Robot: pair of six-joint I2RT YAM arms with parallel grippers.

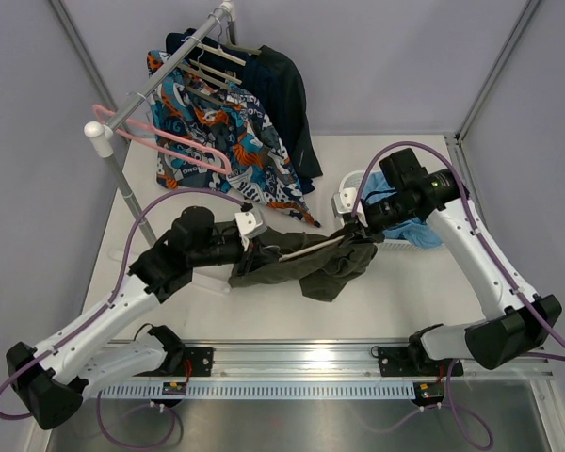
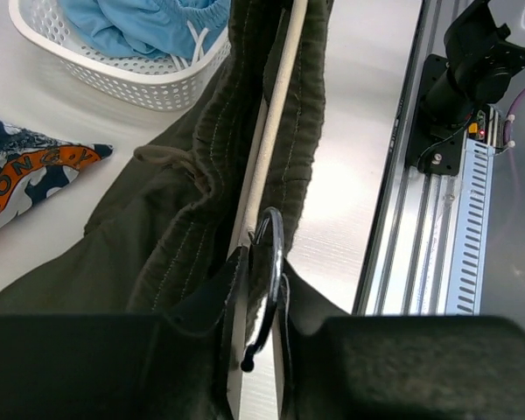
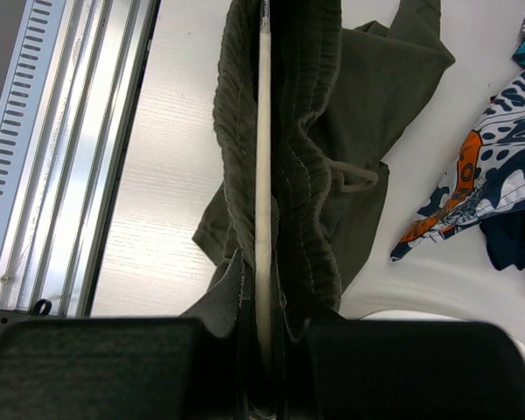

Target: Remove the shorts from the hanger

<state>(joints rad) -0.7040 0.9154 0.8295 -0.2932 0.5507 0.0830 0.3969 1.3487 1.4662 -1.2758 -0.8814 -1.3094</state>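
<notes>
Olive shorts [image 1: 313,271] draped over a wooden hanger [image 1: 311,248], held mid-scene well above the surface [image 1: 264,315], legs sagging toward it. Long axis left to right, right end slightly farther. Left end effector [image 1: 257,237] clamped on bar and waistband beside the metal hook [image 2: 271,262]. Right end effector [image 1: 355,229] clamped on the opposite end. Probably braced at both ends for stripping the waistband. White basket [image 1: 350,179] just beyond, far right.

A robotics lab cell is indicated: the white surface [image 1: 405,301] is enclosed by plain grey panels [image 1: 377,56] in metal framing [image 1: 494,71], and a cabled left arm [image 1: 104,325] and right arm [image 1: 480,259] are bolted to an aluminium rail [image 1: 301,356].
</notes>
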